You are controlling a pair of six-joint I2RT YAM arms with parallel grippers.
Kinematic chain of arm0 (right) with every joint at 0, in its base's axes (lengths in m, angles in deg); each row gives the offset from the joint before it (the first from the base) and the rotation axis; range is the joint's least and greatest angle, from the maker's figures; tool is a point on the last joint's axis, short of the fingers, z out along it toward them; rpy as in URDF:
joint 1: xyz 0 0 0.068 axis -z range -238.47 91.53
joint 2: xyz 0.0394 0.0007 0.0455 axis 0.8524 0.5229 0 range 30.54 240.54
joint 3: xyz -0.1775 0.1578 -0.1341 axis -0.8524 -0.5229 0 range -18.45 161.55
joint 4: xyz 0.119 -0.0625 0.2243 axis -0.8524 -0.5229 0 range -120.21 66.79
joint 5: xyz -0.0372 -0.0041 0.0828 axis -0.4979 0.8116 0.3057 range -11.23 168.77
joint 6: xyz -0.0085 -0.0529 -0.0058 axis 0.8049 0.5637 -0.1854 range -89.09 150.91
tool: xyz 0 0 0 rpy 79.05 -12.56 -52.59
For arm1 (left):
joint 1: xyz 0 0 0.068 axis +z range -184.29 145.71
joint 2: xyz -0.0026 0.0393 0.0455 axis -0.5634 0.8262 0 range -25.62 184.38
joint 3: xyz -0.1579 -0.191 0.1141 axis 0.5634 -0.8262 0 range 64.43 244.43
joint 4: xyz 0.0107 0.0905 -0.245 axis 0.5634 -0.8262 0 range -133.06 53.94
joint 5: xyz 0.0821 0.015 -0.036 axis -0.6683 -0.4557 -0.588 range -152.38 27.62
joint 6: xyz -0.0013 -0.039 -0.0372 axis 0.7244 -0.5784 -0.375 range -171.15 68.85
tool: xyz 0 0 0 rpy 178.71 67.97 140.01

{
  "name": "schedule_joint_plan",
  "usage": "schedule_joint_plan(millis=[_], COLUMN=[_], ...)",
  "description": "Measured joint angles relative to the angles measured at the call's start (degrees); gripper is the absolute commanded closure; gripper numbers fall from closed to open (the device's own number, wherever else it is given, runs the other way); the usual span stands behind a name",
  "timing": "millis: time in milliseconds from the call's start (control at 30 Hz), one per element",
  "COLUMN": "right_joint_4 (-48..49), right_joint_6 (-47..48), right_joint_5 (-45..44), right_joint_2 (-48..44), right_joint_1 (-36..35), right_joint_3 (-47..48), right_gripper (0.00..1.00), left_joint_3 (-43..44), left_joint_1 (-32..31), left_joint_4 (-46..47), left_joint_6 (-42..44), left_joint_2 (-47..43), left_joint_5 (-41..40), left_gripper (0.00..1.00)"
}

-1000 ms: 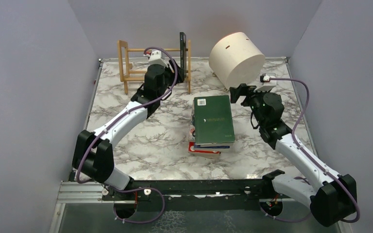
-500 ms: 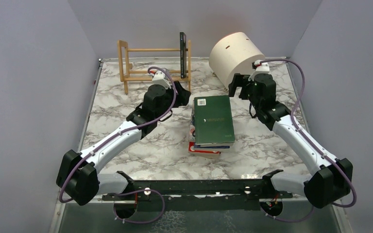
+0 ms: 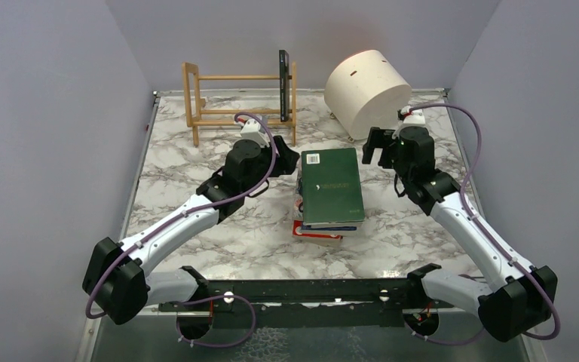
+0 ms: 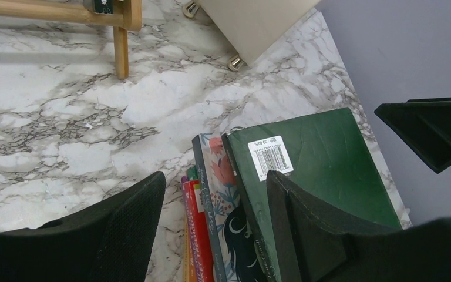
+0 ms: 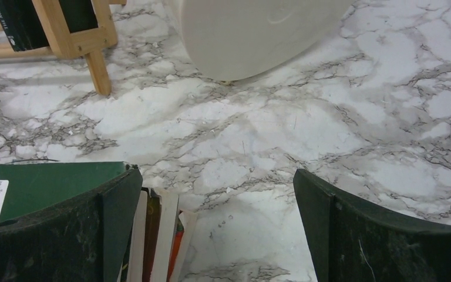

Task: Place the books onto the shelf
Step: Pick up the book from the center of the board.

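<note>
The left gripper was half spread, its jaws apart with nothing clamped between them. It hung over the 10 o'clock corner of the stack of books. In its wrist view one finger sat above the green book on top and the other above bare marble. Whether either touched could not be told. The right gripper was spread wide and empty at the stack's 1 o'clock corner, with one finger over the green cover's corner and the other over the table.

The stack lay flat near the middle of the table. The green book was uppermost, with a white barcode label at its 11 o'clock corner. Under it, on the 9 o'clock side, the edges of a flowered book and a red book stuck out.

The wooden shelf stood at 11 o'clock on the table, well apart from the stack. One black book stood upright at its 3 o'clock end. A cream drum sat at 1 o'clock, near the right gripper.

The left arm reached in from its base at 7 o'clock and the right arm from 5 o'clock, so the two grippers flanked the far end of the stack.
</note>
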Motion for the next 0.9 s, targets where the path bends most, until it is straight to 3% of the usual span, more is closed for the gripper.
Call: schedule_joint_plan(millis=[900], right_joint_4=[-0.7], right_joint_6=[0.1], right_joint_5=[6.1], right_joint_2=[-2.1], right_joint_1=[0.0], right_joint_3=[-4.0], right_gripper=[0.0], left_joint_3=[-0.6], left_joint_1=[-4.9], left_joint_4=[-3.3], left_joint_6=[-0.3], left_joint_2=[1.4], left_joint_5=[-1.1], left_gripper=[0.42])
